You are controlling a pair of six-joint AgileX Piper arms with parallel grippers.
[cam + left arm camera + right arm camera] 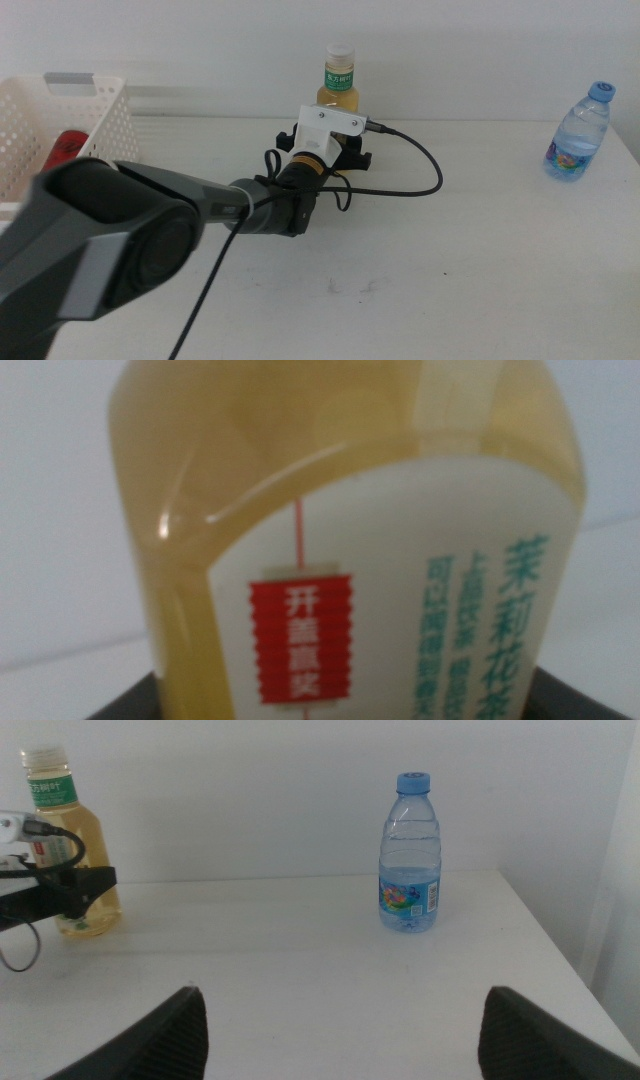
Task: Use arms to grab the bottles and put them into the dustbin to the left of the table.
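The yellow tea bottle (340,85) with a white cap and green label stands upright at the back middle of the table (460,280). My left gripper (335,148) reaches it from the left, closed on it, with one jaw on each side of the bottle's lower body. In the left wrist view the tea bottle (350,510) fills the picture between the jaws. The small clear water bottle (578,135) with a blue cap stands at the far right. A red can (68,145) lies inside the white dustbin (85,90) at the left. My right gripper (340,1030) waits open, facing the water bottle (409,855).
A black cable (425,175) loops from the left wrist's white housing (328,125) over the table behind the arm. The table's right edge runs close to the water bottle. In the right wrist view the left gripper (70,890) shows beside the tea bottle (75,840).
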